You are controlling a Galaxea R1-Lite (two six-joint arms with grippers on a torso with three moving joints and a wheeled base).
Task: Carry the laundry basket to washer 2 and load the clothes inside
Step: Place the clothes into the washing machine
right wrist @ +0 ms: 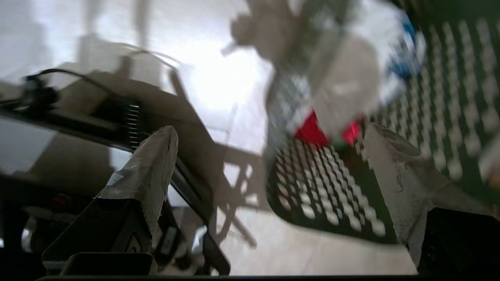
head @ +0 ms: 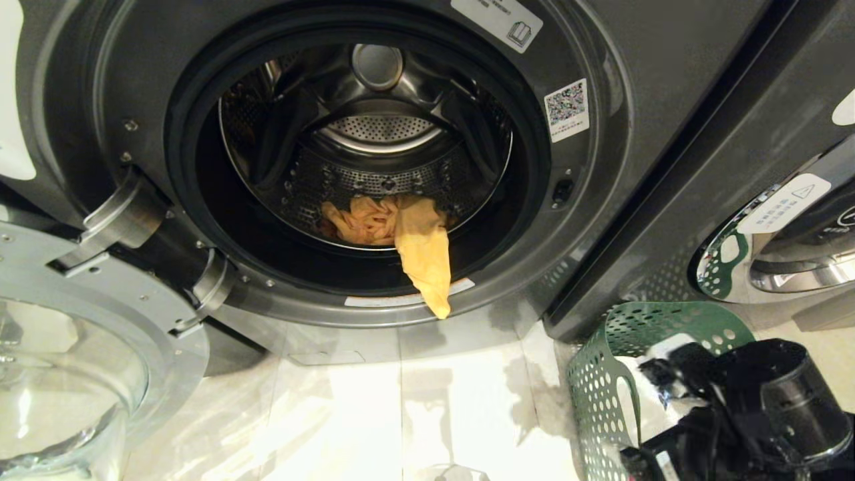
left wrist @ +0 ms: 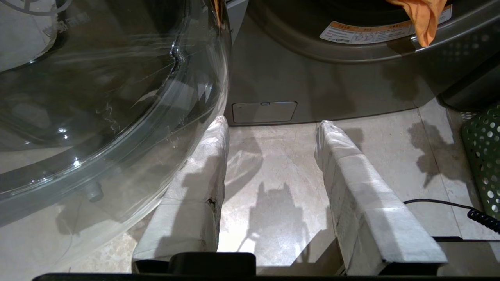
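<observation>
Washer 2 point(head: 601, 200) stands with its glass door point(head: 80, 347) swung open to the left. A mustard-yellow garment point(head: 421, 247) lies in the drum and hangs over the door seal; its tip also shows in the left wrist view point(left wrist: 424, 19). The green perforated laundry basket point(head: 601, 394) sits on the floor at the lower right, with a white garment point(right wrist: 343, 89) and a red one point(right wrist: 310, 132) inside. My right gripper point(right wrist: 271, 132) is open and empty, just above the basket's rim. My left gripper point(left wrist: 273, 123) hangs open and empty over the floor beside the glass door.
Another grey machine point(head: 788, 247) with a chrome-ringed closed door stands right of the washer, just behind the basket. My right arm point(head: 768, 407) fills the lower right corner. A coiled black cable point(left wrist: 480, 218) runs over the pale tiled floor point(head: 401, 414) near the basket.
</observation>
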